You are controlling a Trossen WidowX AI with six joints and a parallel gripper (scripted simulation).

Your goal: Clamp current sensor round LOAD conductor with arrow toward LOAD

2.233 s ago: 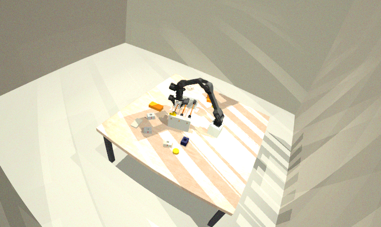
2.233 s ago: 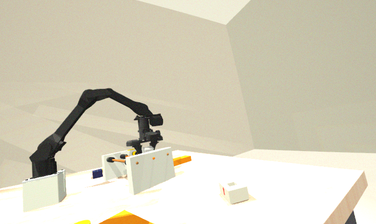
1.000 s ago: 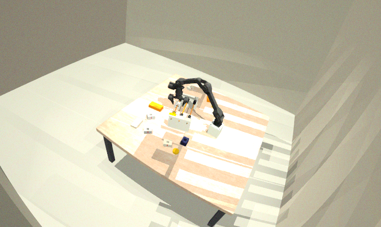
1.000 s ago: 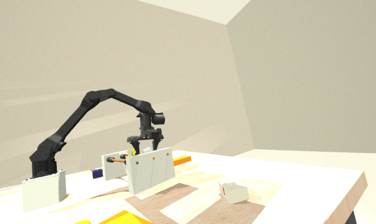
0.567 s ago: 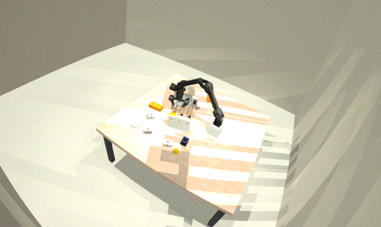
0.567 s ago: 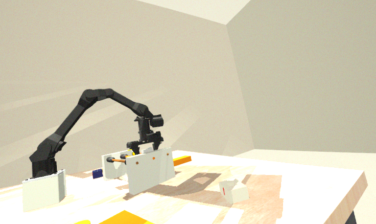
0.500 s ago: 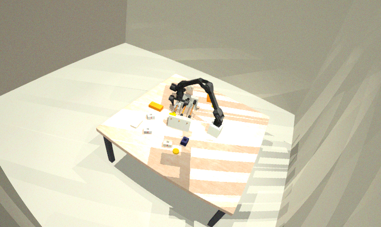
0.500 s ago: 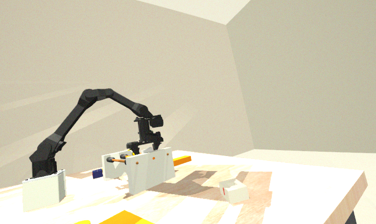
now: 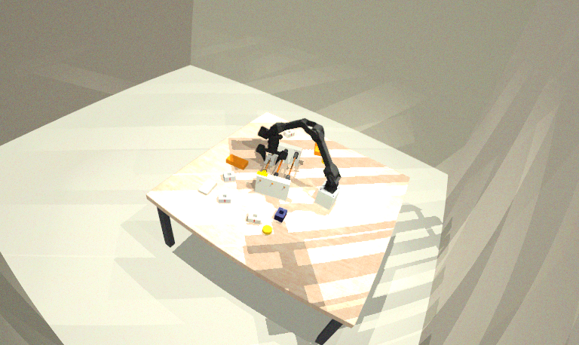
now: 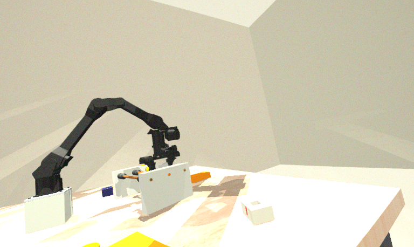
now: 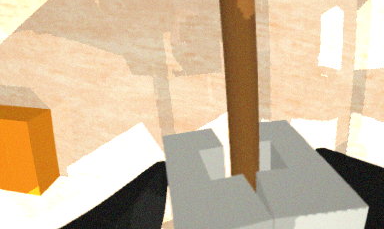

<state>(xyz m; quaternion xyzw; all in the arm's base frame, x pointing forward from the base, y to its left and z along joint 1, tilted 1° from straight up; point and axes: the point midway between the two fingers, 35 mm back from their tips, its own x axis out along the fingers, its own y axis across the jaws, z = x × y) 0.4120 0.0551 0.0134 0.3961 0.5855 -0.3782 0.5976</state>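
The grey split-core sensor (image 11: 280, 189) (image 9: 271, 157) sits round the orange conductor (image 11: 240, 89) (image 9: 265, 166), the leftmost of three rods between two white end plates (image 9: 271, 185) (image 10: 166, 186). Its two halves meet in a thin seam at the front. I cannot see its arrow. A yellow marker (image 9: 261, 172) (image 10: 146, 168) sits at the near end of this rod. My gripper (image 11: 240, 163) (image 9: 266, 152) (image 10: 159, 163) straddles the sensor, with a black finger on each side standing slightly off its walls. It is open.
An orange block (image 11: 22, 149) (image 9: 237, 161) (image 10: 199, 176) lies left of the rods. Small white boxes (image 9: 229, 176) (image 9: 224, 197) (image 10: 257, 211), a blue block (image 9: 280, 214) (image 10: 107, 191) and a yellow disc (image 9: 266, 229) lie about the table. The arm's white base (image 9: 326, 196) (image 10: 47, 209) stands right of the rack.
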